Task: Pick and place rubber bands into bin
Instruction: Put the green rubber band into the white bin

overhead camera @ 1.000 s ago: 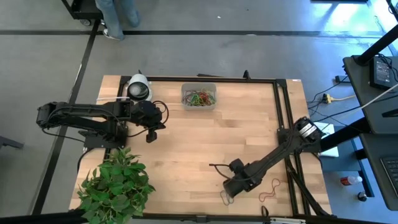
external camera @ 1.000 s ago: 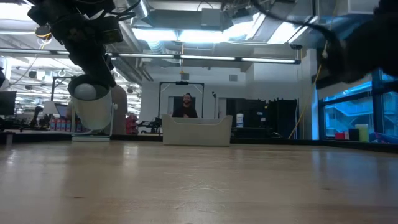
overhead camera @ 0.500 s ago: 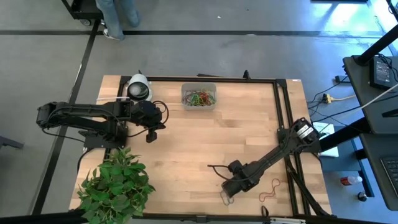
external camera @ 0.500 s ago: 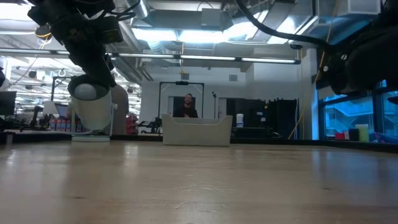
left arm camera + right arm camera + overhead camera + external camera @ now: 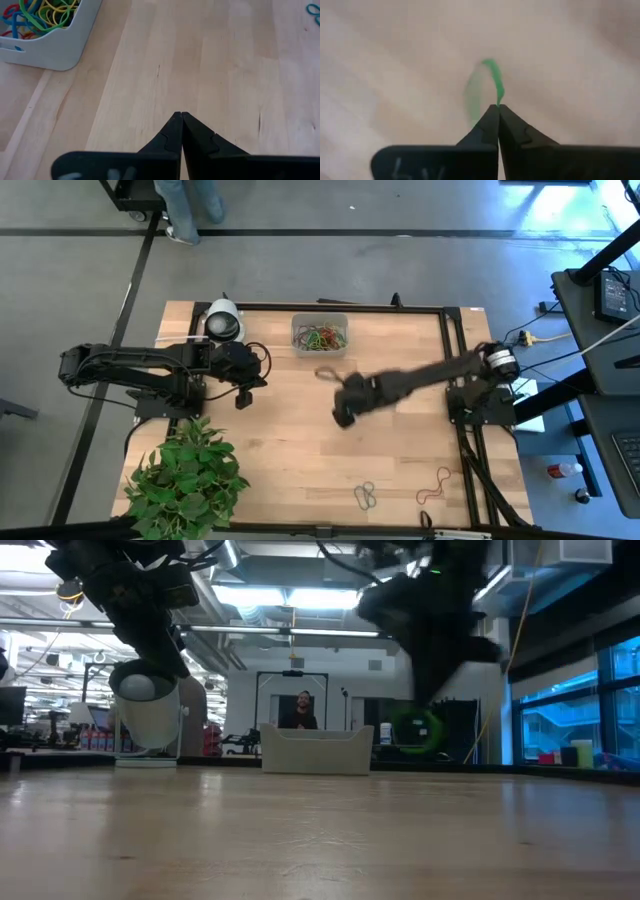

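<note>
The clear bin (image 5: 320, 336) stands at the table's far middle with several coloured rubber bands (image 5: 324, 337) inside; it also shows in the left wrist view (image 5: 47, 42) and the low view (image 5: 317, 751). My right gripper (image 5: 343, 418) is in mid-table, above the wood, shut on a green rubber band (image 5: 492, 80), which the low view also shows (image 5: 415, 728). My left gripper (image 5: 241, 402) waits shut and empty (image 5: 181, 116) at the table's left. A teal band (image 5: 365, 497) and a red band (image 5: 435, 483) lie on the table near its near edge. My right gripper pinches the green band's near end (image 5: 498, 102) between its two fingertips. The fingers point down. The rest of the loop hangs free below them (image 5: 415, 728), clear of the table.
A white-and-black round thing (image 5: 222, 322) stands at the far left corner. A leafy plant (image 5: 185, 475) fills the near left corner. A black frame rail (image 5: 455, 395) runs along the right side.
My right gripper has risen from beside the teal band near the table's near edge and swung fast toward the far edge and the bin, carrying the green band clear of the table. The teal and red bands stay where they were.
</note>
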